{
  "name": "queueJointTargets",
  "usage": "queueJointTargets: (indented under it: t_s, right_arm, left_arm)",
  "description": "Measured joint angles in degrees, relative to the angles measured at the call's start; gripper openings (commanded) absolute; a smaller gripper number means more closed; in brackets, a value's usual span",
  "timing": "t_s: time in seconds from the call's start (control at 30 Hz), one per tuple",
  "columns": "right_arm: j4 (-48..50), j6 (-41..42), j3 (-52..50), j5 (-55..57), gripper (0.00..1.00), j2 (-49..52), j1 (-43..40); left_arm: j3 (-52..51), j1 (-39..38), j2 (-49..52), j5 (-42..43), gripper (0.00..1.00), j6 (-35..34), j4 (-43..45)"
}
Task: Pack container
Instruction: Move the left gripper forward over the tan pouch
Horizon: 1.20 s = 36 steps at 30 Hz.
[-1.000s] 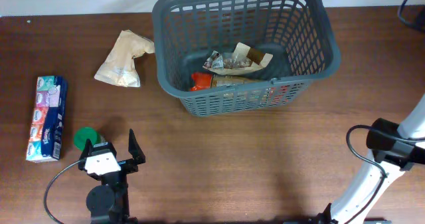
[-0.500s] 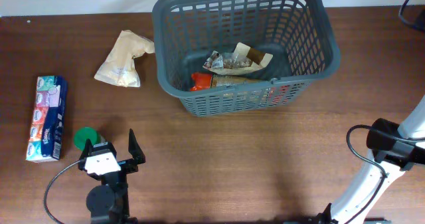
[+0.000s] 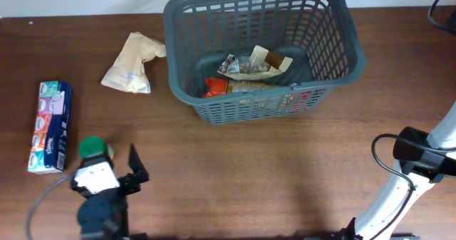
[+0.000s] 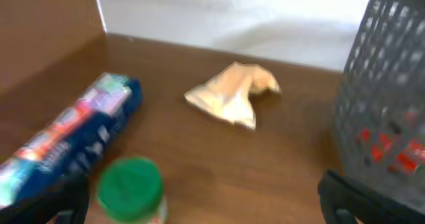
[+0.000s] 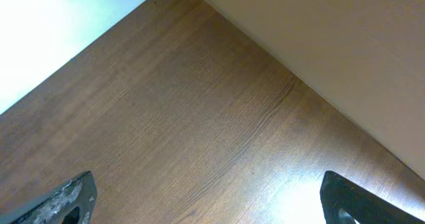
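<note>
- Hovering near left, the left gripper (image 4: 199,189) gapes wide, empty, flanking a green-lidded round jar (image 4: 129,189).
- Right gripper (image 5: 209,201) also wide, empty, over the brown wooden surface (image 5: 199,117).

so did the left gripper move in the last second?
Yes. The left gripper shifted left and down-frame, ending nearer the unmoved tissue pack.

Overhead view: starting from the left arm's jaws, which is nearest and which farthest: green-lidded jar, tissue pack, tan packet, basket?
1. green-lidded jar, just beside them, to the left.
2. tissue pack, farther left.
3. tan packet, ahead.
4. basket, ahead and right.
</note>
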Motion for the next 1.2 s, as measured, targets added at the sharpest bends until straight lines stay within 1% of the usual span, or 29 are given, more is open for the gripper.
queueJointTargets:
  t_s: [0.17,0.27,0.4,0.53,0.77,1.0,1.1,1.2]
  right_arm:
    - [0.0,0.0,0.0,0.0,0.99,0.0,0.0]
    - [0.0,0.0,0.0,0.0,0.99,0.0,0.0]
    - [0.0,0.0,0.0,0.0,0.99,0.0,0.0]
    - [0.0,0.1,0.0,0.0,0.99,0.0,0.0]
    - [0.0,0.1,0.0,0.0,0.99,0.0,0.0]
    - [0.0,0.2,0.0,0.0,0.99,0.0,0.0]
    - [0.0,0.2,0.0,0.0,0.99,0.0,0.0]
    - [0.0,0.2,0.0,0.0,0.99,0.0,0.0]
  left_arm:
    - [11.9,0.0,9.0,-1.3,0.99,2.5,-5.5]
    - [17.0,0.0,15.5,-1.5,0.99,4.5,-11.1]
    - [21.0,0.0,25.2,1.5,0.99,8.3,-15.8]
    - [22.4,0.0,33.0,3.7,0.99,11.2,-16.9]
    - [22.6,0.0,34.3,4.3,0.99,12.7,-17.9]
    - [22.8,0.0,35.3,0.6,0.99,12.7,-21.9]
    - [22.8,0.1,37.5,-1.5,0.99,12.2,-22.7]
    - [23.2,1.0,40.9,-1.6,0.99,11.3,-22.6]
